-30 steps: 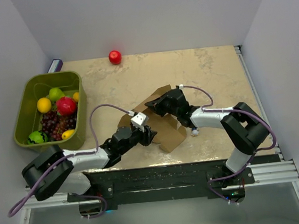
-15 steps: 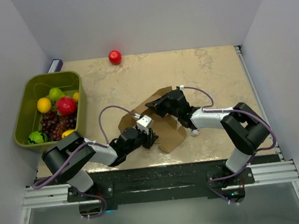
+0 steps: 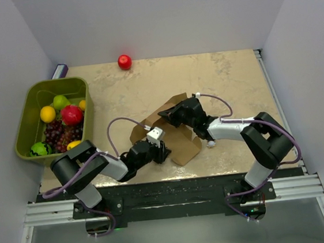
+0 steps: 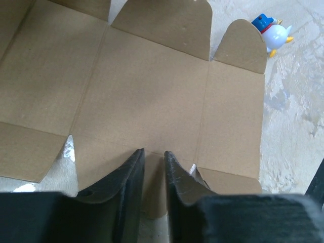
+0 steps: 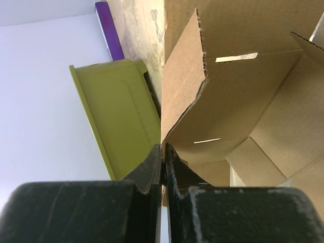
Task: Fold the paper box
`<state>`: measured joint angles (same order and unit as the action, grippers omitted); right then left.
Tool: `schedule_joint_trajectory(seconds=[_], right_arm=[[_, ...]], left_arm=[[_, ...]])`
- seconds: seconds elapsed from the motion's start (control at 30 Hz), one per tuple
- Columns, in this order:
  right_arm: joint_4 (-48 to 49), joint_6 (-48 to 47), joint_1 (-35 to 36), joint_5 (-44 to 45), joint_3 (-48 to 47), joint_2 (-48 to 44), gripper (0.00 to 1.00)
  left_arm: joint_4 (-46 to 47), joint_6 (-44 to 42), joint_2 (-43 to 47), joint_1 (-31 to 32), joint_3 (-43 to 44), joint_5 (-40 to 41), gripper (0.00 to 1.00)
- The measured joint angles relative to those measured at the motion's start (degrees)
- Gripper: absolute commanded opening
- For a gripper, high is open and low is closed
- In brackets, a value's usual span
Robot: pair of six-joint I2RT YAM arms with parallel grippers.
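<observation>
The paper box [image 3: 178, 136] is a brown cardboard sheet with creased flaps, partly raised, at the table's near middle. My right gripper [image 3: 170, 115] is shut on the edge of a raised flap at the sheet's far side. In the right wrist view the flap [image 5: 223, 86] runs straight into the closed jaws [image 5: 163, 149]. My left gripper [image 3: 161, 150] is low over the sheet's near edge. In the left wrist view its fingers [image 4: 130, 174] stand a narrow gap apart over a small flat tab of the sheet [image 4: 147, 86], with nothing held between them.
A green bin [image 3: 22, 122] holding fruit stands at the left and also shows in the right wrist view [image 5: 121, 116]. A red apple [image 3: 124, 61] lies at the back. A purple object [image 3: 59, 70] lies behind the bin. A small penguin toy [image 4: 273, 33] sits just right of the sheet.
My left arm has folded in closer to the sheet, and its gripper has shifted slightly toward the near edge. The right gripper has held its grip on the flap almost unmoved.
</observation>
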<state>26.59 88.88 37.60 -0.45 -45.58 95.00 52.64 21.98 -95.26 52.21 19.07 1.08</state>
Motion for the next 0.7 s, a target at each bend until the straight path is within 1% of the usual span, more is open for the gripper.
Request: schedule_joint_trajectory(seconds=[0.03,0.13,0.23,0.4,0.5,0.6,0.7], right_arm=[[0.0,0.0,0.0,0.0,0.0,0.0,0.04],[0.0,0.0,0.0,0.5,0.1,-0.2,0.04],[0.0,0.0,0.0,0.9,0.2,-0.3,0.04],[0.0,0.0,0.0,1.0,0.3,-0.3,0.04],[0.0,0.0,0.0,1.0,0.5,-0.6,0.04],[0.0,0.0,0.0,1.0,0.7,-0.7,0.04],[0.0,0.0,0.0,1.0,0.8,-0.7,0.04]], left_arm=[[-0.1,0.0,0.1,0.0,0.0,0.1,0.45],[-4.0,0.0,3.7,0.1,0.0,0.6,0.55],[-9.4,-0.5,10.2,0.0,0.0,1.4,0.58],[-16.9,-2.5,25.4,0.0,0.6,2.1,0.57],[-21.2,-4.4,31.8,0.0,1.2,3.6,0.54],[-25.6,-6.8,35.1,0.0,1.3,7.2,0.52],[-30.9,-9.6,34.9,-0.1,2.9,13.6,0.49]])
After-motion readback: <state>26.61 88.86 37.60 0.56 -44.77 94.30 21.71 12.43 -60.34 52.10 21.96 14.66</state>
